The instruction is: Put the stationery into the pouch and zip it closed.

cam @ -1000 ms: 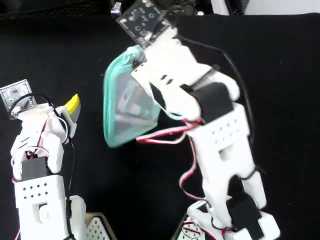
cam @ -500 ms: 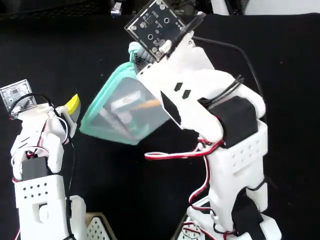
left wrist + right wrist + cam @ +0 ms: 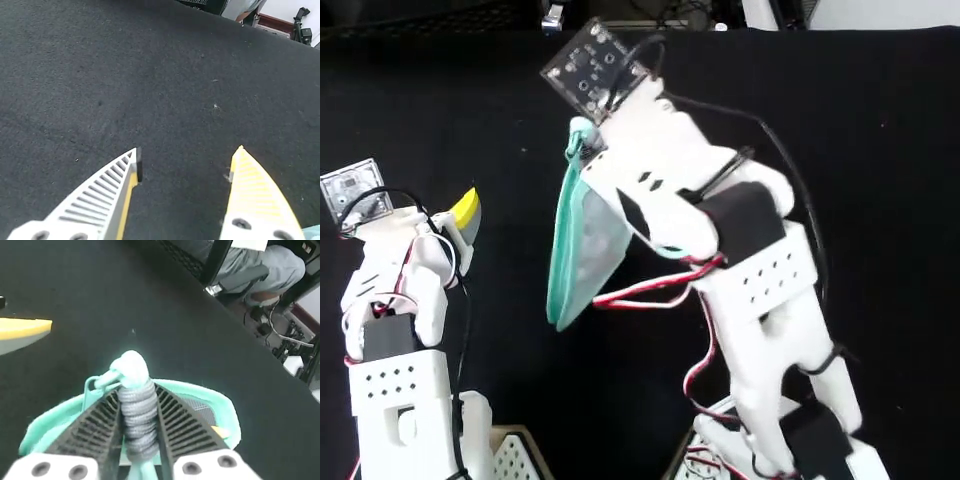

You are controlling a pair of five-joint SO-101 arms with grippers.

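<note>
Aloft, the pouch [image 3: 582, 250] dangles beneath the clamped right hand [image 3: 136, 390].

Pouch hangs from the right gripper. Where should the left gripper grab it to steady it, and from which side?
Probably the bottom teal seam of the pouch, approached from the left arm's side. The pouch hangs nearly edge-on from its grey cord, pinched in the right gripper, so that thin free edge faces the open left gripper and should fit its jaws.

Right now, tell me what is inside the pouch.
The pouch hangs from the right gripper. An orange tip shows through its side; the rest is hidden by the fabric and the gripper.
</note>
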